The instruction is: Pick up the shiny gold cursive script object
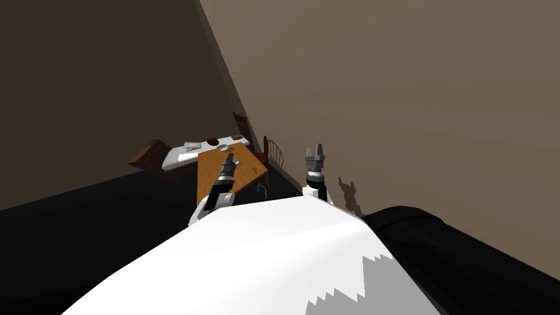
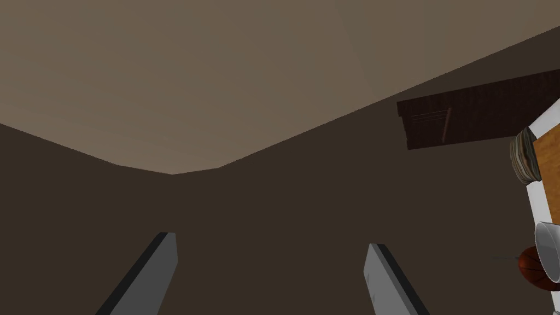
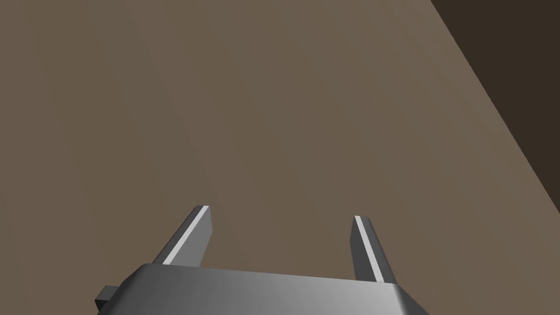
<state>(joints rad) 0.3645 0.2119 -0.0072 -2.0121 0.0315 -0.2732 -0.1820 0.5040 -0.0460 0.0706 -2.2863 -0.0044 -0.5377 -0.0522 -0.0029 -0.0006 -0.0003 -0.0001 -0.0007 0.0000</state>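
A small gold script object lies near the right edge of an orange-brown tabletop, seen in the head view. My left gripper hangs over that tabletop, a little left of the gold object; its fingers stand wide apart with nothing between them. Off to the right my right gripper is raised in front of the brown wall, open and empty, its fingers spread.
Behind the orange top lies a white surface with a dark red ball, a bowl and flat items. A wooden chair stands at the wall. Dark wooden furniture lies left. The floor is black.
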